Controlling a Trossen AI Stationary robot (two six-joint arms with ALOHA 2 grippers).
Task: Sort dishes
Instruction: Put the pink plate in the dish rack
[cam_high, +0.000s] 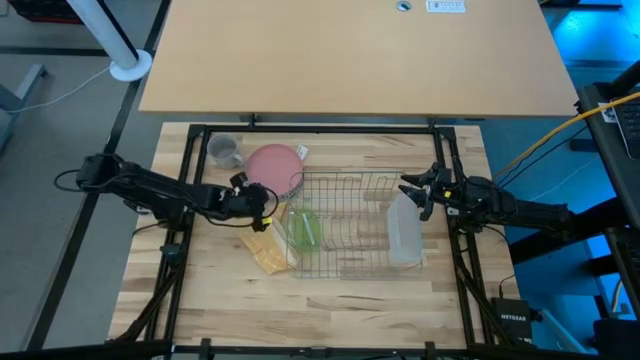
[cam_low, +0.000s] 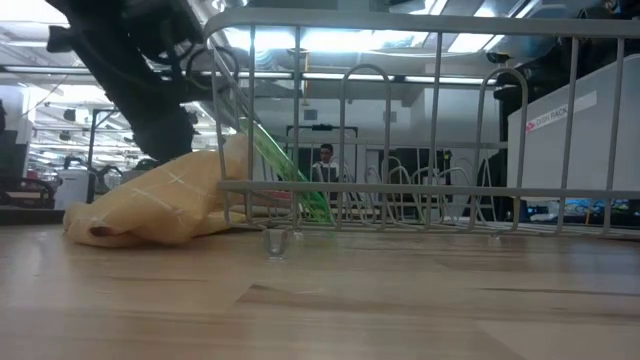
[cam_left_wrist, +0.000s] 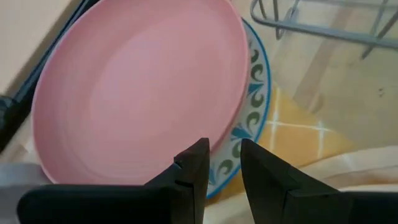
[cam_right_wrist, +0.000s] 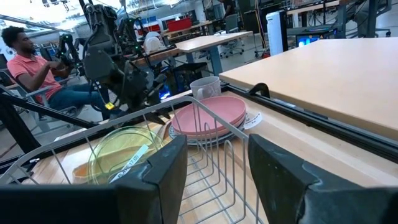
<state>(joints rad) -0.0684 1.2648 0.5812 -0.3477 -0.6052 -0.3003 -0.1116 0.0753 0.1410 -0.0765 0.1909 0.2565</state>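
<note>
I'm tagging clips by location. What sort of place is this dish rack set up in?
Most likely a robotics lab or workshop, not a kitchen. The wire dish rack sits on a framed wooden workbench, rows of desks and equipment fill the room behind, and a person sits at another rig.

Your wire rack (cam_high: 345, 225) fills mid-table. The yellow cloth (cam_high: 262, 250) and pink plate (cam_high: 272, 165) crowd its left side; the clear tray (cam_high: 404, 230) blocks its right end. Front boards lie open.

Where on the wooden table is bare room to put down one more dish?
Bare wood lies along the near table edge, below the wire dish rack and yellow checked cloth. Crowded: the pink plate, small grey mug and left gripper.
</note>
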